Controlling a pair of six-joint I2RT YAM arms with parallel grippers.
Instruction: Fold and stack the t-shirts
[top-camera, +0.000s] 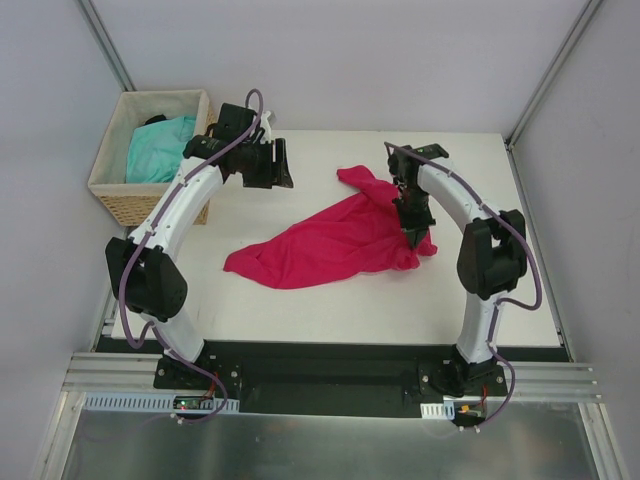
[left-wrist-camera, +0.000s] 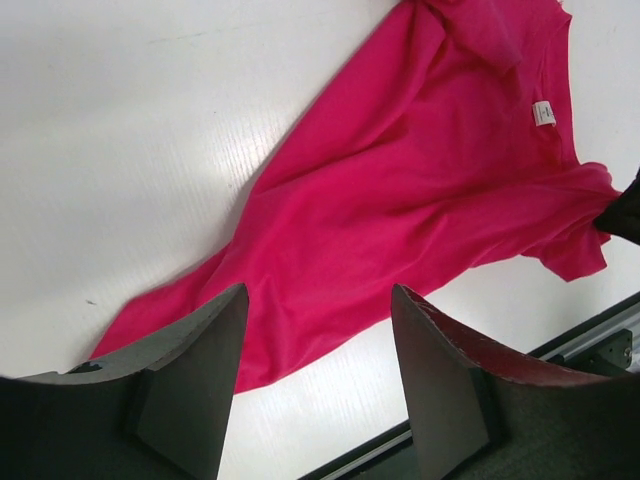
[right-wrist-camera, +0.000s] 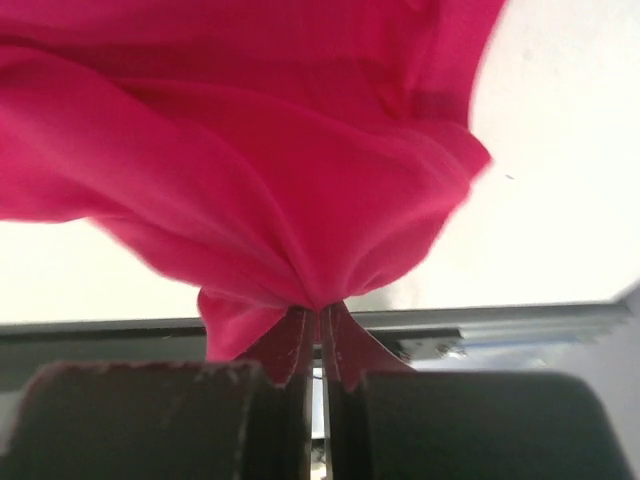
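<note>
Two t-shirts are on view. On the near right, the right gripper (right-wrist-camera: 320, 315) is clamped tight on a bunched fold at the right edge of the crimson-pink t-shirt (top-camera: 330, 245), which sprawls crumpled across the middle of the white table (top-camera: 300, 320). One small white neck label (left-wrist-camera: 543, 113) shows on it, its print too small to read. Farther back on the left, the left gripper (left-wrist-camera: 320, 300) hangs with jaws apart, holding nothing. At the far left, the turquoise t-shirt (top-camera: 160, 148) lies in the single wicker basket (top-camera: 150, 205).
</note>
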